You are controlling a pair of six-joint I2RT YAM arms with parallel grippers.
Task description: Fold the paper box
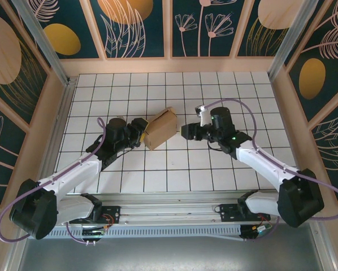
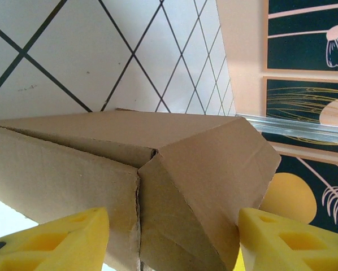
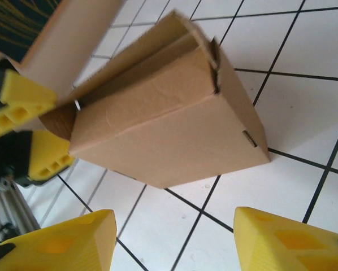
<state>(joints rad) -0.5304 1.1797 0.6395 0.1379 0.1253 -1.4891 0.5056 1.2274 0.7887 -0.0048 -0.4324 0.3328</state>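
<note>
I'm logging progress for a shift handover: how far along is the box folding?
Done: the paper box stands as a closed-sided body on the tiles. In hand: the left gripper clasps one end, fingers either side; the right gripper is open, apart from the box. Left: one flap sticks out open at the held end, and a corner seam gapes, so closing looks unfinished.

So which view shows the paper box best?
Right wrist: the paper box sits nearly whole in frame, flaps clear. Top external shows it small and distant; left wrist shows one end up close.
</note>
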